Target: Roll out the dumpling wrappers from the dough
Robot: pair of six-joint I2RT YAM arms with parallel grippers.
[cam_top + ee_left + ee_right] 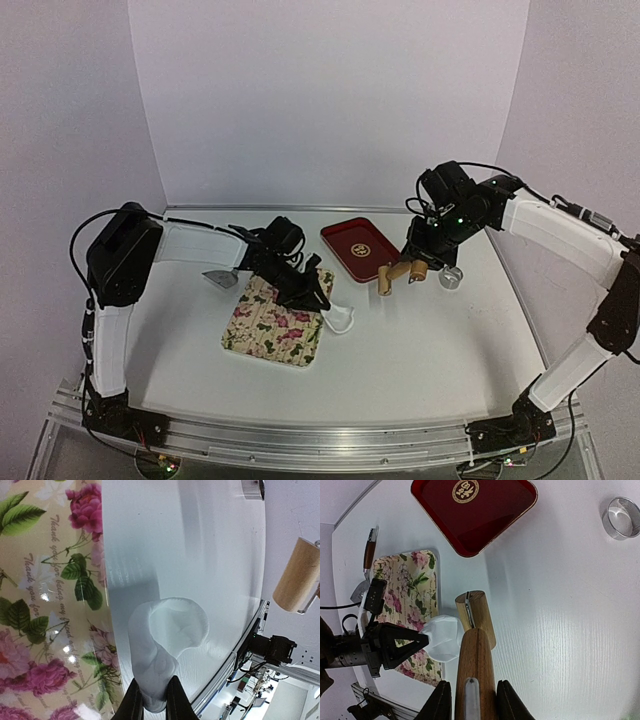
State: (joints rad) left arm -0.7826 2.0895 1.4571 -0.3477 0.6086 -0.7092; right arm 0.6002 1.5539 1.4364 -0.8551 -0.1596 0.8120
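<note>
**We pinch the dough at the board's edge, and our other arm holds the rolling pin.**

In the left wrist view, our left gripper (152, 696) at the bottom of the frame is clamped on the near end of a curled white dumpling wrapper (170, 630) of soft dough. The dough hangs above the white table (200, 540), just beside the right edge of the glossy board printed with pink roses (45, 605). In the top view this is at centre, by the board's lower right corner. Our right gripper (472, 700) grasps the handle of the brown wooden rolling pin (476, 622). In the top view the pin hangs right of centre, between the dark red rectangular tray with a gold emblem (345, 250) and the shiny metal ring cutter (451, 277). A wooden-handled metal scraper (218, 279) lies left of the board.
</note>
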